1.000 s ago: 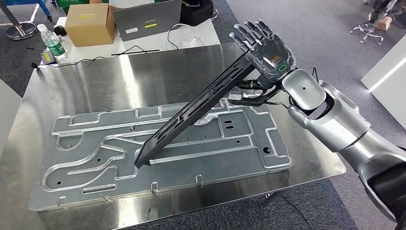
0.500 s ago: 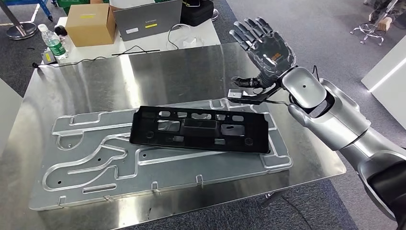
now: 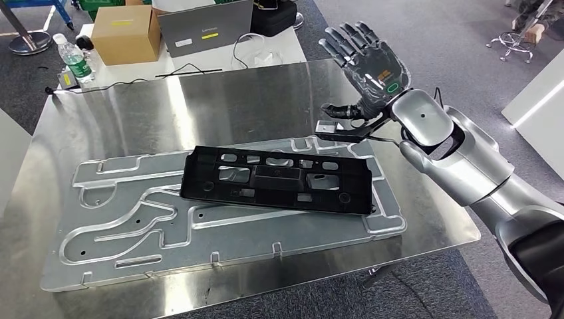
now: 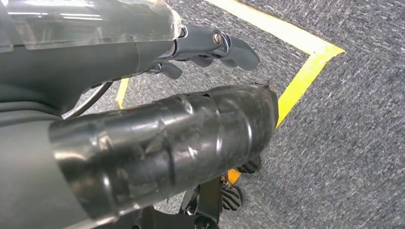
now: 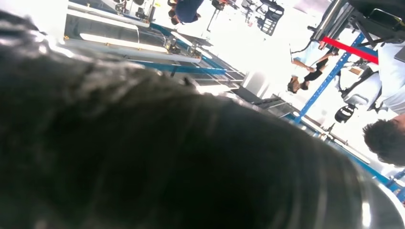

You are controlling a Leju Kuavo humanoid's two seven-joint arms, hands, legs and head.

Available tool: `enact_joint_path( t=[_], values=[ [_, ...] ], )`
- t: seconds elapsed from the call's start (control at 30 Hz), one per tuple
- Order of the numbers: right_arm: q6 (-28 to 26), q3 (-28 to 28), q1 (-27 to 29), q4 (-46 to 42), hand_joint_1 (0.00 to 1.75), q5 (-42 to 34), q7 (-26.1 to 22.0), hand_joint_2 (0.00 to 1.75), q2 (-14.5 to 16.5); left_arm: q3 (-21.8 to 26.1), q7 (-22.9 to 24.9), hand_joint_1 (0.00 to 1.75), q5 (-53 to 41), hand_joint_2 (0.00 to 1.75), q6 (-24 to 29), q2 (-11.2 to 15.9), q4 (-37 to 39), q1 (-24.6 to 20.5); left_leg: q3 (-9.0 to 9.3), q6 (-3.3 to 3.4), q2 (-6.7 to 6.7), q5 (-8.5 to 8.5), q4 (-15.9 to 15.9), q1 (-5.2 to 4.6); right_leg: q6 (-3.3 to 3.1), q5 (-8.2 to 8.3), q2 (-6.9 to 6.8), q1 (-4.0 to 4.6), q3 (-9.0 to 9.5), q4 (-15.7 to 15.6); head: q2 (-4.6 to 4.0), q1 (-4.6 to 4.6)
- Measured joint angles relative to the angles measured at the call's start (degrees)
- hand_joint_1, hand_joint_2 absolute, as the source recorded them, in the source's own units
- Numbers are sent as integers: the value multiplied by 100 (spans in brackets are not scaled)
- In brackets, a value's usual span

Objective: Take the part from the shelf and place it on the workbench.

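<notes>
A long black plastic part [image 3: 277, 180] with several cut-outs lies flat on the grey metal fixture plate [image 3: 120, 219] that covers the steel workbench [image 3: 199, 100]. My right hand [image 3: 367, 63] is raised above the bench's far right side, fingers spread, holding nothing, well clear of the part. The left wrist view has my left hand [image 4: 210, 45] hanging over grey carpet, its fingers loosely curled with nothing in them.
Behind the bench stand a cardboard box [image 3: 125, 32], a water bottle [image 3: 72, 60], a grey laptop [image 3: 205, 26] and cables. A yellow floor line [image 4: 305, 71] runs under my left hand. People [image 5: 387, 138] stand far off in the right wrist view.
One second ago my right hand held the part tilted, one end resting on the plate. The part has dropped flat onto the plate, and the hand has let go and lifted slightly.
</notes>
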Motion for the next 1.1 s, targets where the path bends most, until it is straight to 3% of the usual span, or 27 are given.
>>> enact_joint_path(
  t=[0.8, 0.97, 1.03, 1.1],
  values=[
    [-9, 35, 8, 98, 0, -10, 1, 0, 3, 36, -90, 0, -3, 0, -105, -1, 0, -3, 1, 0, 0, 0, 0, 0, 1, 1, 0, 0, 1, 0, 0, 0],
    [-13, 35, 17, 102, 0, -6, 1, 0, 7, 56, -66, 0, 4, 0, -99, 1, -2, -5, 12, 112, 6, 65, -19, -19, 123, 57, 4, -44, 22, -53, 0, -1],
    [-16, 35, 19, 108, 0, -2, 2, 0, 7, 67, -48, 0, 4, 0, -96, -5, -2, -17, 41, 173, 30, 157, -129, 11, 142, -126, -13, -32, -26, 102, 0, 0],
    [-18, 35, 33, 123, 0, -2, 3, 0, 7, 71, -34, 0, 4, 0, -95, -12, -2, -26, 24, 211, 49, 216, -176, 19, 137, -567, -33, -27, -227, 704, 0, 1]
  ],
)
